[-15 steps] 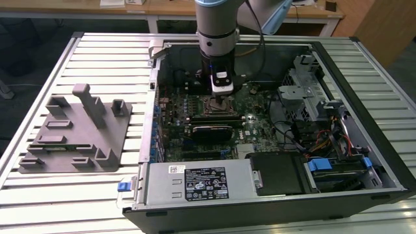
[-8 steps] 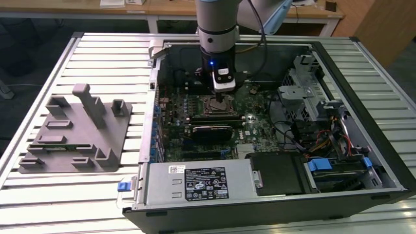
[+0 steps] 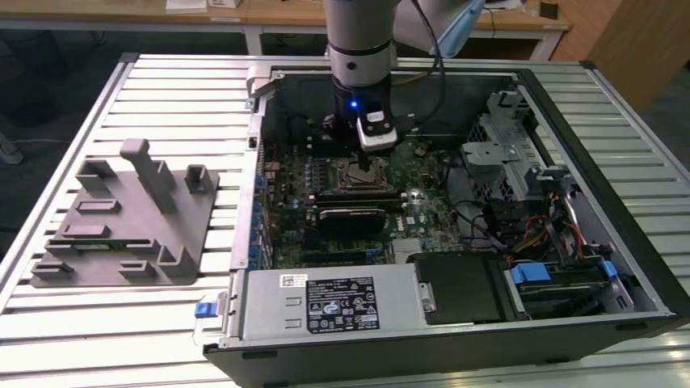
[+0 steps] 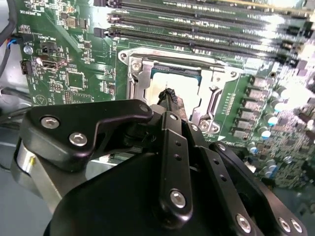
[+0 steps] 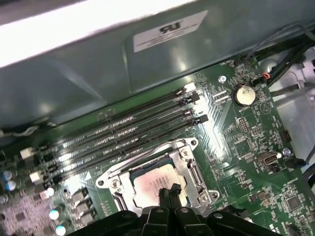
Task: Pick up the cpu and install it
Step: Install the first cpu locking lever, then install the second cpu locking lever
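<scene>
Gripper (image 5: 169, 191): my fingers pressed together, holding nothing, tips over the cpu (image 5: 156, 183).
Cpu: lies in socket (image 5: 189, 169).
Care: I hold still, pointing down.

We see even overhead light in the exterior view, the slatted surface (image 3: 65, 145) bright, the case (image 3: 453, 242) interior dimmer. In both wrist views glare washes over the memory slots (image 5: 123, 132) and board (image 4: 64, 59). The tool (image 4: 170, 96) sits close and soft-focused. A white glare band crosses the case wall (image 5: 74, 34).
</scene>
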